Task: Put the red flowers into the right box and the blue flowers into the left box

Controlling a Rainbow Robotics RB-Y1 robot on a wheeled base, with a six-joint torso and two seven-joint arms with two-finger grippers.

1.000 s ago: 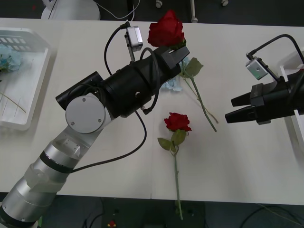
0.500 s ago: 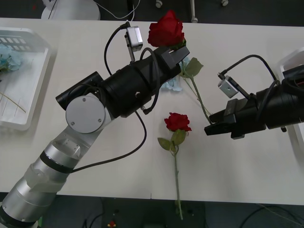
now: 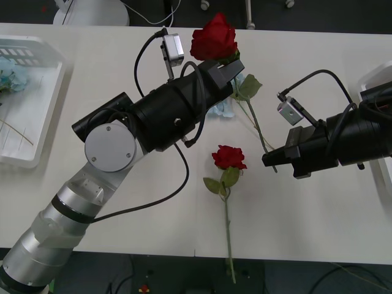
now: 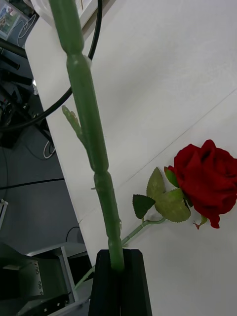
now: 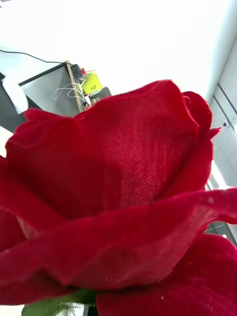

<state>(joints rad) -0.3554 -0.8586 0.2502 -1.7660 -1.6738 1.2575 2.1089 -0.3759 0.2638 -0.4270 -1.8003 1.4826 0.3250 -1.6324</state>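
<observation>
Front view: the left gripper (image 3: 228,70), near the far edge of the table (image 3: 110,61), pinches a red rose (image 3: 213,38) just under its bloom, holding it slanted above the surface. The right gripper (image 3: 269,160), reaching in from the right edge, has its black fingers pressed together on the lower stem (image 3: 260,131) of that same rose; the right wrist view shows the green stem (image 4: 91,143) clamped between them. A second red rose (image 3: 229,157) lies flat near the table's middle, its stem running toward the near edge. A blue flower (image 3: 228,105) lies under the left gripper. The left box (image 3: 43,104), holding blue flowers (image 3: 7,75), sits at the left edge; the right box (image 3: 375,76) sits at the right edge.
</observation>
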